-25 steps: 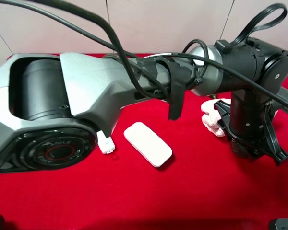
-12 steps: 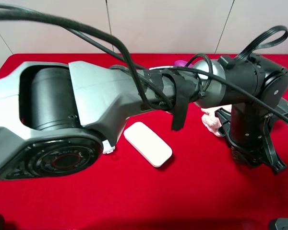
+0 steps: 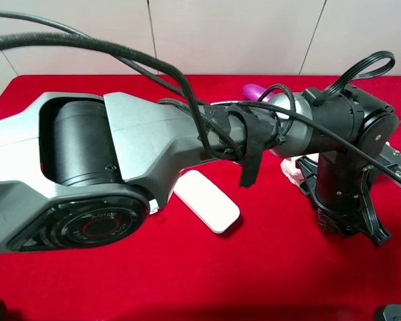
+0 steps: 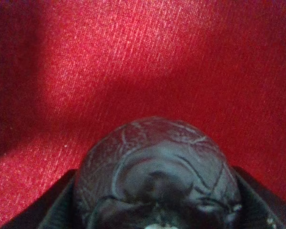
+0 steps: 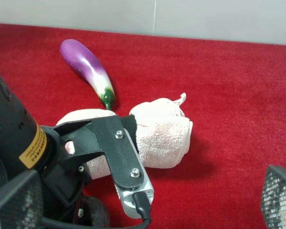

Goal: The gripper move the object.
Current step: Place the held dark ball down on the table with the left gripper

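The object is a dark mottled ball [image 4: 157,176] with a dimpled top, filling the near part of the left wrist view. It sits between the two black fingers [image 4: 62,205] of my left gripper [image 3: 341,224], just above or on the red cloth; I cannot tell which. In the exterior high view the left arm reaches across to the right side, the gripper points down, and the ball is hidden under it. The left gripper also shows in the right wrist view [image 5: 86,200]. My right gripper [image 5: 148,205] is open and empty, its fingers wide apart beside the left gripper.
A pink towel [image 5: 157,136] lies right behind the left gripper and shows in the exterior high view [image 3: 294,170]. A purple eggplant [image 5: 83,64] lies beyond it near the table's back edge. A flat white device [image 3: 206,200] lies mid-table under the left arm.
The left arm has come down and drawn back a little. Its gripper has shifted slightly left and toward the front edge. The eggplant's tip now shows behind the arm.
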Available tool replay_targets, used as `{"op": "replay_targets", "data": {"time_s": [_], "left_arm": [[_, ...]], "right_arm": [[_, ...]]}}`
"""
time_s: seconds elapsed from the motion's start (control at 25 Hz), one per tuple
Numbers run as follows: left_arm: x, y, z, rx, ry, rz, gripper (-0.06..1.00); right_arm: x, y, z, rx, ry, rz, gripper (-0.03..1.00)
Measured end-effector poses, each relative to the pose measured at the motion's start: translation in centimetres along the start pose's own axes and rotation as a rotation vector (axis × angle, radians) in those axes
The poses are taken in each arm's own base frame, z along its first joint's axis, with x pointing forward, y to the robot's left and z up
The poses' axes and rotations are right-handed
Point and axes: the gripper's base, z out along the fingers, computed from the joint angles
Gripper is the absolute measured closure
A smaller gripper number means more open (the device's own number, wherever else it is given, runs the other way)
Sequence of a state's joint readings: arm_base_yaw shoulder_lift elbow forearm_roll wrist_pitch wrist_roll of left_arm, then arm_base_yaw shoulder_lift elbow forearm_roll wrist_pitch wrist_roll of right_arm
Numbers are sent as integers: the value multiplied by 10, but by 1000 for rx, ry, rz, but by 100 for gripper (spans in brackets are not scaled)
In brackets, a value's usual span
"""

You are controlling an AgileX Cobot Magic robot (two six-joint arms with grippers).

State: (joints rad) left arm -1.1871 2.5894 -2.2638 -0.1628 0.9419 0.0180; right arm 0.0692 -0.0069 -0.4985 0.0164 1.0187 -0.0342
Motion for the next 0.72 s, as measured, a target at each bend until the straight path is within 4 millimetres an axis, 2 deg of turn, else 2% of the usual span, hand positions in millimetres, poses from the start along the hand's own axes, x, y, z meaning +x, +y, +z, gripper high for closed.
{"op": "replay_targets", "data": {"time_s": [0.12, 0.4, 0.72], "left_arm": [[0, 0, 0, 0, 0, 0, 33], [0, 0, 0, 0, 0, 0, 16], [0, 0, 0, 0, -4, 0, 14]], "right_arm": [[0, 0, 0, 0, 0, 0, 27], [0, 0, 0, 0, 0, 0, 27], [0, 0, 0, 0, 0, 0, 27]]}}
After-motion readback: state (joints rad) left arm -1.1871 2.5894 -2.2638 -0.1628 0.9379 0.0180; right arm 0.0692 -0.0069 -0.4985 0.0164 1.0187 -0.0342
